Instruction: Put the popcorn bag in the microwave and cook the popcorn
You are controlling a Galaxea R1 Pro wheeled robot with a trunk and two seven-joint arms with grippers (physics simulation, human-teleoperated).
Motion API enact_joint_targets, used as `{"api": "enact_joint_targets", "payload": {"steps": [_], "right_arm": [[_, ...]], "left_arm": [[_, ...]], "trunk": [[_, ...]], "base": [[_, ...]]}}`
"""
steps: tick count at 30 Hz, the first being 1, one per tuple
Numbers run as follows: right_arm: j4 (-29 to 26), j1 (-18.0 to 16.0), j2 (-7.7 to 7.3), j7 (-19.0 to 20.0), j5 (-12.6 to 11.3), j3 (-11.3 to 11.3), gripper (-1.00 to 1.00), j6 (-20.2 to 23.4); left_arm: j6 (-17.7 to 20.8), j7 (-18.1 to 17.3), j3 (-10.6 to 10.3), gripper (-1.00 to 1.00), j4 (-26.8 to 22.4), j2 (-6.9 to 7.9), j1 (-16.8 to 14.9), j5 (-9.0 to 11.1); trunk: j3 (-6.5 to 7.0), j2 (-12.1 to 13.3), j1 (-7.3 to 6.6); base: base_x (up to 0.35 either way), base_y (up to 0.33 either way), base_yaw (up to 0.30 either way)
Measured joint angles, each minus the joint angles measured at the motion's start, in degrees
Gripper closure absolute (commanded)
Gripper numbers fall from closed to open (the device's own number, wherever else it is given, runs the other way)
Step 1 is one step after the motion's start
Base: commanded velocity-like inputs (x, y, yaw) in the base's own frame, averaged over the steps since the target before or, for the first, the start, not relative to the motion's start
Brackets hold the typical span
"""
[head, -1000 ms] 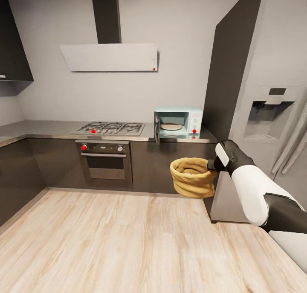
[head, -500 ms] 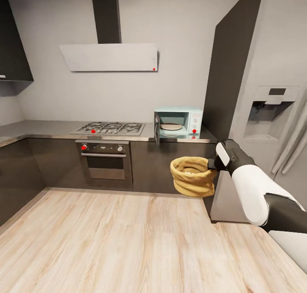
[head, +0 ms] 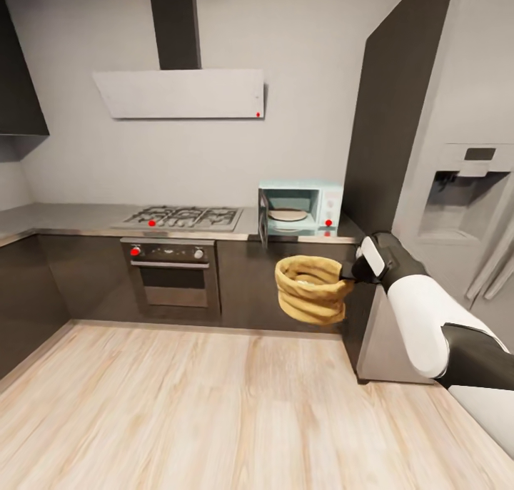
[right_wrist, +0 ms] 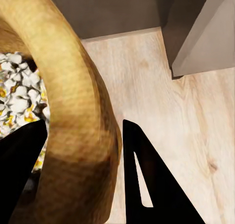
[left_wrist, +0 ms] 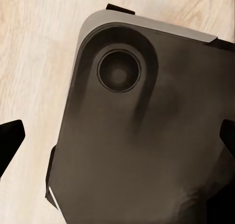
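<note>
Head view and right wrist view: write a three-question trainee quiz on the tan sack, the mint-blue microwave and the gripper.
1. True or false: the small pale mint-blue retro microwave on the glossy grey steel-look countertop has its door open.
2. Multiple choice: where is the squat tan-yellow paper popcorn bag? A) inside the microwave B) on the floor C) held in the air by the right gripper
3. Fill in: in the right wrist view, one finger sits inside the bag's rolled ____ and the other outside.

Key: 1 true; 2 C; 3 rim.
</note>
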Motion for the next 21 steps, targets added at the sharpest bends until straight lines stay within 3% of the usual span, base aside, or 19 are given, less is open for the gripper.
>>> {"api": "enact_joint_targets", "payload": {"steps": [6, 21], "right_arm": [[-3.9, 0.0, -0.21, 0.8, 0.2, 0.0, 1.0, 0.0], [-5.8, 0.1, -0.32, 0.3, 1.0, 0.4, 1.0, 0.0]], "left_arm": [[0.0, 0.0, 0.0, -1.0, 0.0, -0.08, 0.0, 0.0], [-0.1, 0.1, 0.1, -1.0, -0.1, -0.09, 0.0, -0.1]], "trunk": [[0.0, 0.0, 0.02], [0.0, 0.0, 0.03]], "base": [[0.241, 0.0, 0.0], [0.004, 0.0, 0.0]]}}
